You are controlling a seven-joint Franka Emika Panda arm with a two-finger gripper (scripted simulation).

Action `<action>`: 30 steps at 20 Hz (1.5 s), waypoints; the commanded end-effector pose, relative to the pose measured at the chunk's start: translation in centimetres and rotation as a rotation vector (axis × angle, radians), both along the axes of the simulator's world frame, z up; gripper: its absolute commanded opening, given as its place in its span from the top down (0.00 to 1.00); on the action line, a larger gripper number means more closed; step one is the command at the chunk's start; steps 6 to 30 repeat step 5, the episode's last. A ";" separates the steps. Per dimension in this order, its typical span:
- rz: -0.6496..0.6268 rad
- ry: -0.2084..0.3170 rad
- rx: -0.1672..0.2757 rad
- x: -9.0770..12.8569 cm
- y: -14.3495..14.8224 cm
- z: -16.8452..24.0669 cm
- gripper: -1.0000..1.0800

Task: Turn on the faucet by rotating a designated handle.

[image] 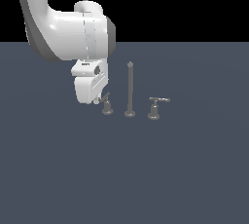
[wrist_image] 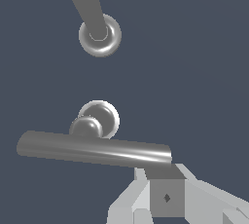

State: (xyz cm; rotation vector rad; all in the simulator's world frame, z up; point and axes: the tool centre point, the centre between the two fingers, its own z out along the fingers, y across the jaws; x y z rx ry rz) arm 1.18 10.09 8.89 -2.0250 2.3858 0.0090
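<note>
We see the tool (image: 100, 99) beside the handle (image: 107, 105), left of the spout post (image: 130, 89) in the exterior view; one fingertip (wrist_image: 165, 196) meets the bar's end. Its opening we cannot tell. The rigid, smooth metal lever is best pushed near the tip.

Setting, as you see it in the exterior view: flat slate-blue floor (image: 194, 179), plain and matte (no seams or markings you could pick out); solid black backdrop (image: 185, 4) above a straight horizon.
</note>
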 end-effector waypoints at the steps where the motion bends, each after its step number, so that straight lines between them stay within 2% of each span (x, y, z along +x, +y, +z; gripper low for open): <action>1: -0.027 0.003 -0.009 0.1 -3.1 0.0 1.00; 4: -0.033 0.006 -0.012 0.0 -5.2 0.0 1.00; 30: -0.033 0.006 -0.012 0.0 -5.2 0.0 1.00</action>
